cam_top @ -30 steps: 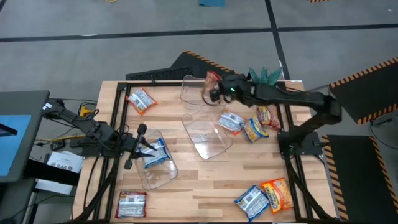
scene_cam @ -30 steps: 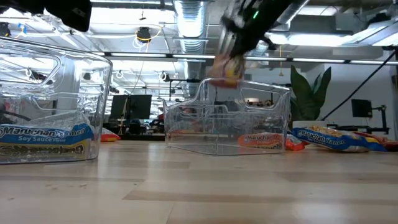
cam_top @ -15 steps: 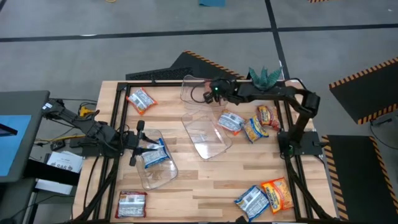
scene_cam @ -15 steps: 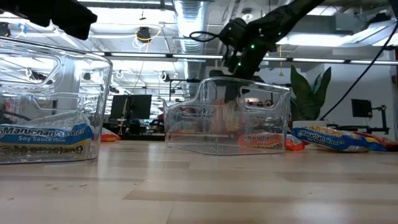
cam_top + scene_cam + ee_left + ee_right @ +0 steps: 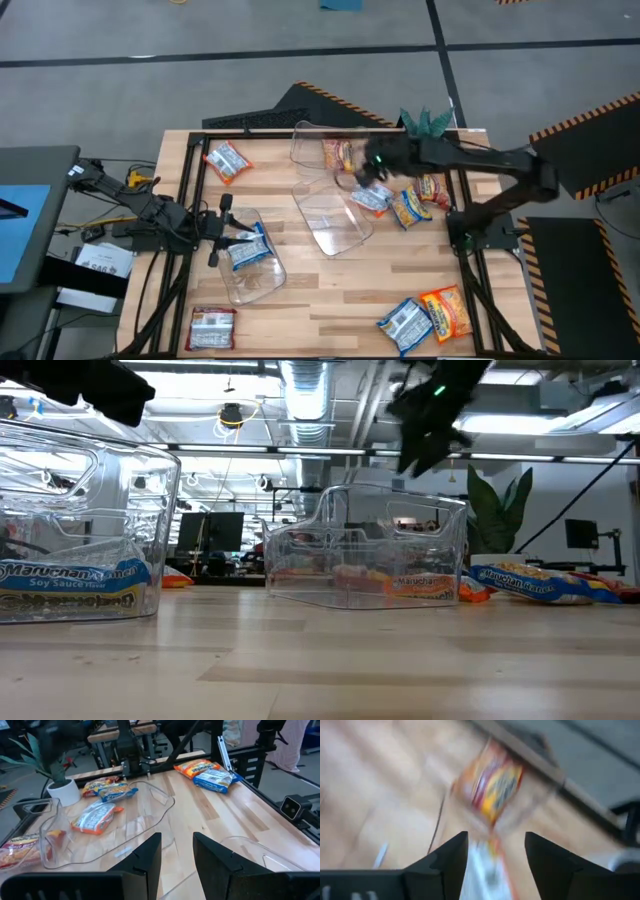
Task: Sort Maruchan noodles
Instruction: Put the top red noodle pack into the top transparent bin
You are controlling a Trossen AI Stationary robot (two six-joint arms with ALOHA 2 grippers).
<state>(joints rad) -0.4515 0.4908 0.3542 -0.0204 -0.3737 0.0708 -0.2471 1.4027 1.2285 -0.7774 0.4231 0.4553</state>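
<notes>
Three clear, thin-walled plastic bins: the far bin [image 5: 320, 150], at 12 o'clock, holds a crinkly orange packet [image 5: 338, 155]. Right gripper [image 5: 368, 172], jaws released, hovers beside it; left gripper [image 5: 232, 238], parted, by the near bin [image 5: 255, 275].

The high camera looks down at a slant on the whole worktop [image 5: 330, 275]. The low one sits at its surface, facing level into the room. Both share the far clear bin [image 5: 325, 155] [image 5: 390, 555]. Each wrist camera peers closely past its own fingers toward that bin.
</notes>
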